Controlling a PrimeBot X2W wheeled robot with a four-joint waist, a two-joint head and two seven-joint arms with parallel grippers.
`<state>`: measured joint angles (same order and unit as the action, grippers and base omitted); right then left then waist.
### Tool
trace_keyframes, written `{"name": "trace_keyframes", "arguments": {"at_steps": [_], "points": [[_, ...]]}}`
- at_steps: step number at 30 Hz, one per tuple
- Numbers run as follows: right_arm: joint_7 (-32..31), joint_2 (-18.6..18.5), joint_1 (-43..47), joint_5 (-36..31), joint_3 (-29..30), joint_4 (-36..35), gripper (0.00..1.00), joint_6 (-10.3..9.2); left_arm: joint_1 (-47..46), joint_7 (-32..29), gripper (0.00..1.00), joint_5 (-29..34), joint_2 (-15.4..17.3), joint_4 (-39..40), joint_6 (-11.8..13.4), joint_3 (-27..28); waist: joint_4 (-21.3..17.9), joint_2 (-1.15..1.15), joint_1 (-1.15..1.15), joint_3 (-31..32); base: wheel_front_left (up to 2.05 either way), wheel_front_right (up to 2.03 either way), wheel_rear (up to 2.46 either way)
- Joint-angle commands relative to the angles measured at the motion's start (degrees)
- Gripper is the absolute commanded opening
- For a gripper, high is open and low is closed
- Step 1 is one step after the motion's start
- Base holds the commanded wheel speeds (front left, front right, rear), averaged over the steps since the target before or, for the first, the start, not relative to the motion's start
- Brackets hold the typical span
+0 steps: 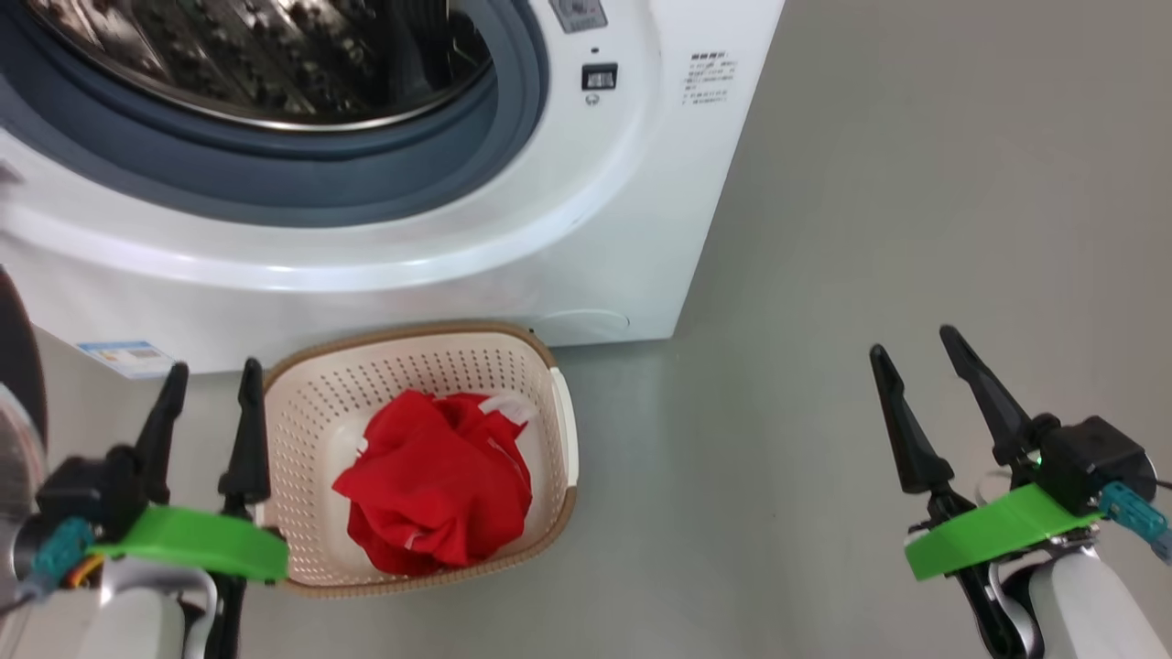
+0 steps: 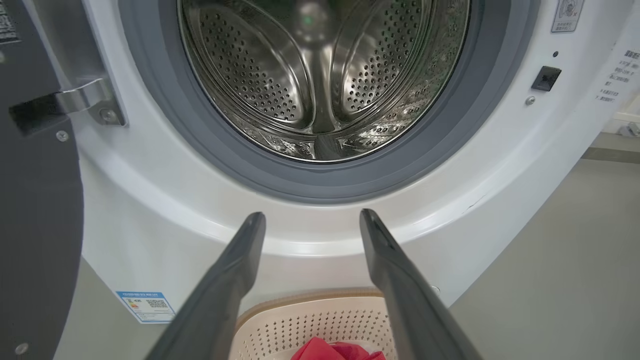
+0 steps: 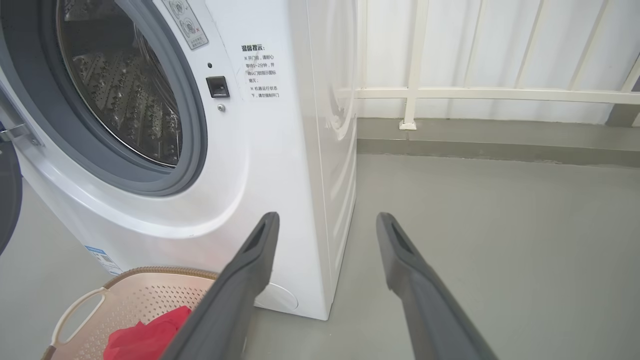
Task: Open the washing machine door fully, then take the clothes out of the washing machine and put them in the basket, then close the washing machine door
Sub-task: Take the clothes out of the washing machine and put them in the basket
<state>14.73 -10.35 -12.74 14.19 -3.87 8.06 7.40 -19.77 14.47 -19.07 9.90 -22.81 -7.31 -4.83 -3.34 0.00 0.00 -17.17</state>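
Note:
The white washing machine (image 1: 595, 238) stands with its steel drum (image 2: 325, 75) bare inside. Its door (image 2: 35, 225) hangs swung open at the left, dark inner side towards me, and its edge (image 1: 14, 357) shows in the head view. The red clothes (image 1: 438, 490) lie bunched in the cream basket (image 1: 302, 549) on the floor before the machine. My left gripper (image 1: 212, 368) is open and empty just left of the basket rim, fingers pointing at the machine front. My right gripper (image 1: 916, 340) is open and empty over bare floor, well right of the basket.
Grey floor (image 1: 916, 183) stretches to the right of the machine. A white railing (image 3: 475, 93) and wall run behind it. A blue label (image 1: 126, 355) sits low on the machine front, and the door latch socket (image 1: 599, 77) is right of the opening.

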Motion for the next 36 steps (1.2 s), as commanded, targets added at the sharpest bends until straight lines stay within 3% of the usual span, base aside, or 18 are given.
{"name": "trace_keyframes", "arguments": {"at_steps": [1,20,36], "points": [[0.27,-0.67,1.71,0.58,-0.75,-1.24,1.0,0.09,2.2,0.52,1.0,0.94,0.94,3.16,-0.18,2.93,0.41,0.0,0.0,2.43,0.0,0.0,0.0],[0.27,-1.78,9.23,1.78,0.82,-1.49,1.0,0.09,18.63,0.52,1.0,4.49,-1.89,15.29,-0.18,9.06,0.89,0.0,0.0,9.28,0.0,0.0,0.0],[0.27,-1.53,10.05,1.72,1.59,-1.88,1.0,0.09,20.92,0.52,1.0,5.16,-3.21,18.28,-0.18,10.53,0.86,0.0,0.0,9.22,0.0,0.0,0.0]]}}
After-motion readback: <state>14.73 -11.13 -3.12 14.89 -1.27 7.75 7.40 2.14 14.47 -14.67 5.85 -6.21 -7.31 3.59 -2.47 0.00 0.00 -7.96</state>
